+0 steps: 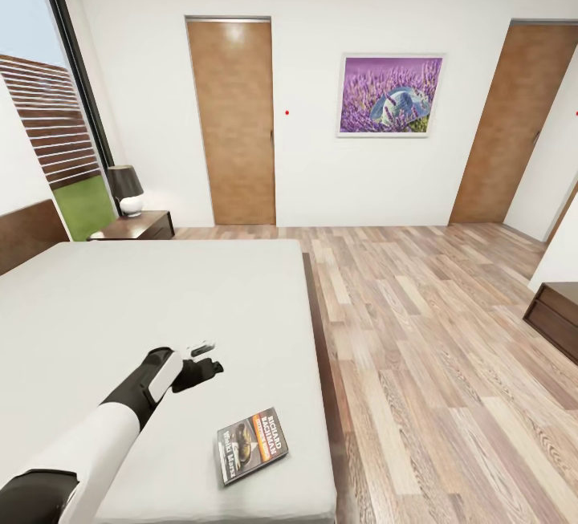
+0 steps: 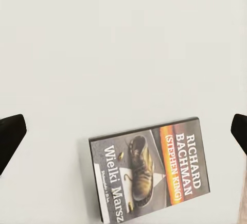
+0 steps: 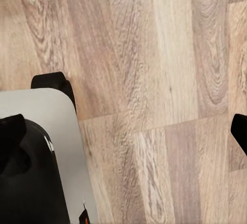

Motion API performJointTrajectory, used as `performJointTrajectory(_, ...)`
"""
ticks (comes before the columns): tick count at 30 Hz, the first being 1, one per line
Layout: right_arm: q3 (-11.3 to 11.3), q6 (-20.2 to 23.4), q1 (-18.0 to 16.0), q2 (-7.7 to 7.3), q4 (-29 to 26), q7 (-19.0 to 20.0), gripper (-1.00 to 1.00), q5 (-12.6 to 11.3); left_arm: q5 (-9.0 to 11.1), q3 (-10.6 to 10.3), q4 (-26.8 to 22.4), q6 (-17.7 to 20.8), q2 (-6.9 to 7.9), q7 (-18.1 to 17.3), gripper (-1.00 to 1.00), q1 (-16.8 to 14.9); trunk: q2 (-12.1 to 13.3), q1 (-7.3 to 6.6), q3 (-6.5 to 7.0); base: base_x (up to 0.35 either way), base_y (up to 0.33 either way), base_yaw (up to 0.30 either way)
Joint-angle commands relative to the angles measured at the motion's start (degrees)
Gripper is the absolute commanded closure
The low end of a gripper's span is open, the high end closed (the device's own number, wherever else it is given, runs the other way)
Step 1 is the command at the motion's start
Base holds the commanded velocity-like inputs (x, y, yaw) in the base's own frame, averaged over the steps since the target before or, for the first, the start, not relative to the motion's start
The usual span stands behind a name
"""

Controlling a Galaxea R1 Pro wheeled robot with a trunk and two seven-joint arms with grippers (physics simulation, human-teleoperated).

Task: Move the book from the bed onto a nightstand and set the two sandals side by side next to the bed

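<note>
A white-walled bedroom with a wood-plank floor [image 1: 449,347] seen from the robot's head. Two brown doors stand in the far wall, one at 12 o'clock [image 1: 233,123], one at 2 o'clock [image 1: 514,123], with a purple lavender picture [image 1: 391,95] between them. A tall black-framed window [image 1: 48,107] fills the 10 o'clock corner.

The bed [image 1: 160,323], with a plain light-grey mattress on a dark wood base, takes up the lower left half of the head view. Beyond its far corner, at 10 o'clock, sits a dark wood nightstand [image 1: 148,225] carrying a small lamp [image 1: 127,189] with a black shade. Another dark cabinet [image 1: 555,317] shows at 3 o'clock.

The left arm reaches over the mattress from 7 o'clock. Its left gripper [image 1: 207,363] hangs above the sheet, released and spread wide, touching nothing; in the left wrist view the two dark fingertips [image 2: 11,137] sit at opposite edges.

The book [image 1: 251,444] lies flat on the mattress at 6 o'clock, near the bed's foot edge, just beside the claw but apart from it. Its cover [image 2: 152,175] reads "Richard Bachman (Stephen King), Wielki Marsz".

The right gripper [image 3: 126,131] hangs spread wide over bare floor, holding nothing.
</note>
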Motion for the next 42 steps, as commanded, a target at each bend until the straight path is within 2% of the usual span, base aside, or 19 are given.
performJointTrajectory(1, -0.46, -0.2, -0.03, 0.03, -0.26, 0.33, -1.0, -0.25, 0.51, -0.77, -0.44, -0.04, 0.08, 0.52, -1.0, 0.31, -0.03, 0.0, -0.06, 0.0, 0.0, 0.0)
performJointTrajectory(10, -0.56, -0.14, -0.03, 0.09, -1.04, 0.27, -1.0, -0.21, 0.13, -3.67, -2.32, -2.1, 0.03, 0.63, -1.0, 3.22, -0.03, 0.0, -0.06, 0.0, 0.0, 0.0)
performJointTrajectory(11, -0.57, -0.14, -0.04, 0.07, -1.08, 0.26, -1.0, -0.21, 0.1, -16.47, -2.35, -2.31, 0.03, 0.62, -1.0, 3.4, -0.03, 0.0, -0.06, 0.0, 0.0, 0.0)
performJointTrajectory(16, -0.6, -0.13, -0.04, 0.03, -1.18, 0.25, -1.0, -0.2, 0.03, -18.59, -2.59, -3.24, 0.02, 0.48, -1.0, 3.5, -0.03, 0.0, -0.06, 0.0, 0.0, 0.0)
performJointTrajectory(24, -0.61, -0.09, -0.06, 0.03, -1.89, -0.03, -1.0, -0.2, -0.15, -19.9, -2.75, -4.07, 0.02, 0.4, -1.0, 3.45, -0.03, 0.0, -0.06, 0.0, 0.0, 0.0)
performJointTrajectory(34, -0.62, -0.04, -0.05, 0.03, -2.79, -0.32, -1.0, -0.18, -5.14, -20.79, -2.77, -6.93, 0.02, 0.11, -1.0, 3.36, -0.03, 0.0, -0.06, 0.0, 0.0, 0.0)
performJointTrajectory(42, -0.62, -0.04, -0.07, 0.03, -2.95, -0.36, -1.0, -0.13, -6.29, -21.0, -2.75, -7.48, -0.14, 0.08, -1.0, 3.34, -0.03, 0.0, -0.06, 0.0, 0.0, 0.0)
